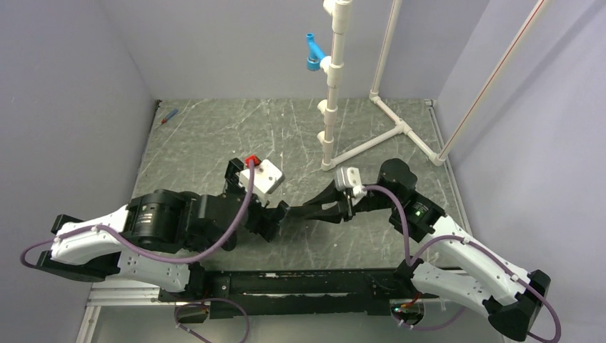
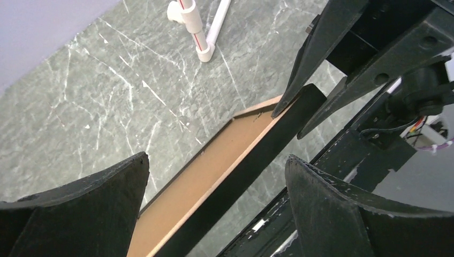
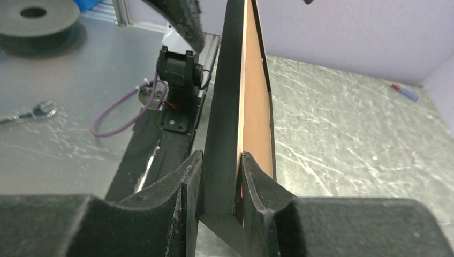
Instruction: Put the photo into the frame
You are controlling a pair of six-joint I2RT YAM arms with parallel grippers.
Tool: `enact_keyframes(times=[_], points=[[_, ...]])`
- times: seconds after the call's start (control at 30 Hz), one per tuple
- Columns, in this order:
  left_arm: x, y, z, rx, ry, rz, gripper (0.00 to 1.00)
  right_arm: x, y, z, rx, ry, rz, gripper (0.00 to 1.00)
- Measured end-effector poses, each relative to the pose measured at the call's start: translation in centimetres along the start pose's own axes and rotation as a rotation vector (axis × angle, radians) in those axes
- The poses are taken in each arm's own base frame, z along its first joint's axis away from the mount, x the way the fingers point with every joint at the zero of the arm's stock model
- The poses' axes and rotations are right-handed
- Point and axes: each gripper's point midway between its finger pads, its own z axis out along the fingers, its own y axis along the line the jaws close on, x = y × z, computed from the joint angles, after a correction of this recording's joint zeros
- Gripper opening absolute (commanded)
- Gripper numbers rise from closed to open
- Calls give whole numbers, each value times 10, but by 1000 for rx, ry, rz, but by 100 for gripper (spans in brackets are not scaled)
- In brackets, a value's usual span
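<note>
Pincers meet near the middle of the grey-green tabletop (image 1: 214, 136), and we see the frame between them. The right pincer (image 3: 220, 160) is closed tight on the frame (image 3: 257, 96). It squeezes the black rail at one end, one finger on each side. The frame stands up on its thin edge, so we look right along it. One side of it is black and the other is light brown.

The left pincer (image 2: 217, 160) is wide open. Its two fingers (image 2: 80, 214) sit far apart, and in that view the frame runs across the gap between them. We do not see either finger touch the frame. From the left wrist we also see the right pincer biting the far end of the frame. We cannot tell if the frame rests on the tabletop or hangs just over it. From above the frame is very hard to make out among the arms.

A white pipe stand (image 1: 332, 107) rises at the back of the tabletop, with a blue piece (image 1: 313, 53) stuck on it. A small red and blue tool (image 1: 168, 116) lies in the far left corner. Off the tabletop, by the arm bases, a wrench (image 3: 27, 113) lies on a silver surface.
</note>
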Motion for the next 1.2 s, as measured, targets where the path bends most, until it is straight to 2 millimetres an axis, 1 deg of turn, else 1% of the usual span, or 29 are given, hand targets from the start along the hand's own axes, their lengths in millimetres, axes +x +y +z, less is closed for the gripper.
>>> enact_keyframes(times=[0.13, 0.23, 0.43, 0.53, 0.67, 0.7, 0.73, 0.8, 0.83, 0.9, 0.97, 1.0, 1.03, 1.1, 1.2], points=[[-1, 10, -5, 14, -16, -85, 99, -5, -11, 6, 47, 7, 162, 0], [1, 19, -10, 19, -29, -144, 99, -9, -24, 11, 99, 11, 277, 0], [10, 23, -10, 35, -19, -202, 99, -7, -50, 16, 216, 16, 448, 0], [15, 22, -6, 38, 1, -221, 99, -4, -65, 10, 284, -16, 539, 0], [31, 20, 9, 20, 64, -235, 99, 9, -90, -12, 405, -112, 677, 0], [35, 20, 12, 16, 78, -236, 99, 14, -95, -19, 441, -128, 717, 0], [41, 19, 16, 11, 97, -237, 100, 24, -98, -24, 481, -130, 774, 0], [53, 19, 23, -1, 135, -246, 99, 53, -100, -31, 557, -96, 899, 0], [59, 19, 26, -4, 151, -246, 99, 72, -98, -32, 589, -64, 965, 0], [75, 18, 33, -14, 192, -258, 99, 111, -87, -33, 638, 13, 1111, 0], [92, 18, 41, -23, 236, -271, 99, 141, -77, -36, 676, 65, 1209, 0], [100, 17, 44, -26, 255, -281, 100, 151, -72, -37, 691, 82, 1245, 0], [109, 17, 48, -31, 276, -289, 99, 157, -69, -38, 700, 87, 1266, 0], [129, 17, 55, -44, 318, -311, 99, 162, -68, -40, 721, 78, 1277, 0], [152, 20, 61, -62, 365, -352, 99, 171, -67, -43, 747, 63, 1277, 0]])
